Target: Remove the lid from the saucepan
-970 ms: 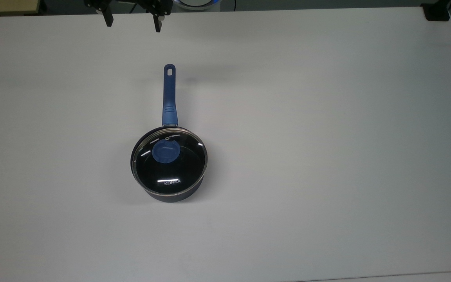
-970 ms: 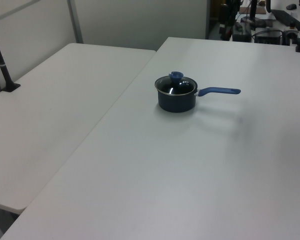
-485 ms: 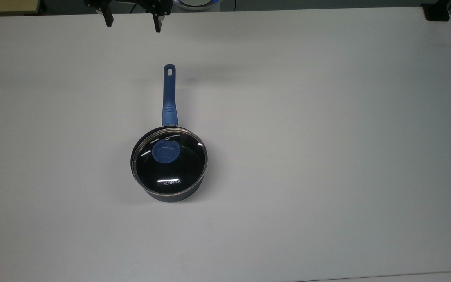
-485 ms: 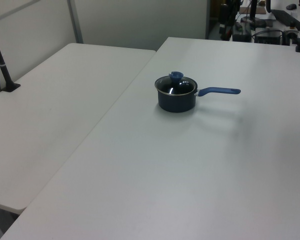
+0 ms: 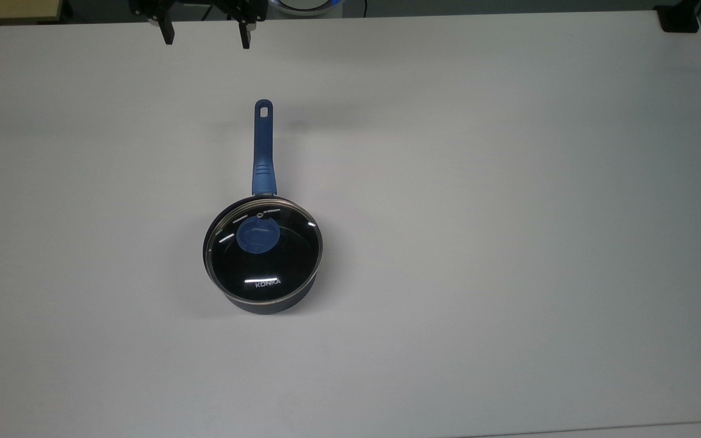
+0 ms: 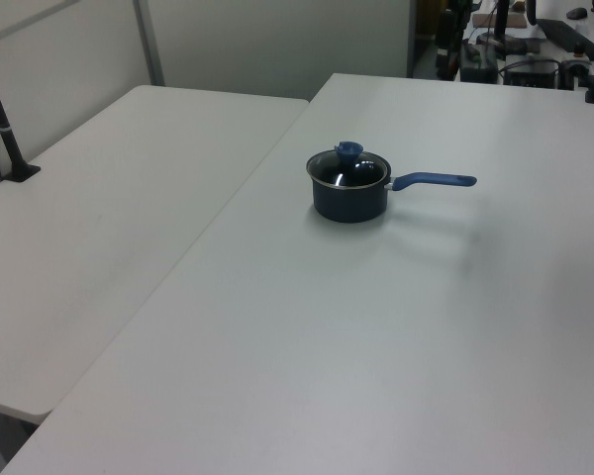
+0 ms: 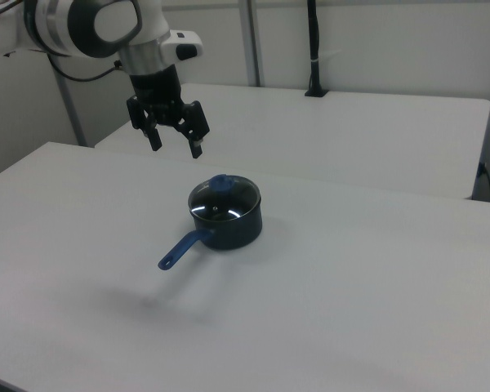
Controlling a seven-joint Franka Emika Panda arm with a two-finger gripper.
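Presently, top view: end effector (image 5: 207, 33) spread, empty, at the table's (image 5: 509, 182) 12 o'clock edge; lid (image 5: 263, 249) seated on saucepan (image 5: 265, 302) toward 6 o'clock, handle pointing 12.

Left view: lid on.

Right view: lid (image 7: 223, 198) at 5 o'clock from the end effector (image 7: 176, 147), below it.

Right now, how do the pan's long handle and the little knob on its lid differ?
The handle is long and straight, jutting sideways from the saucepan; the knob is round, on top of the lid. The handle has a hole at its end; the knob shows none. Both are blue.
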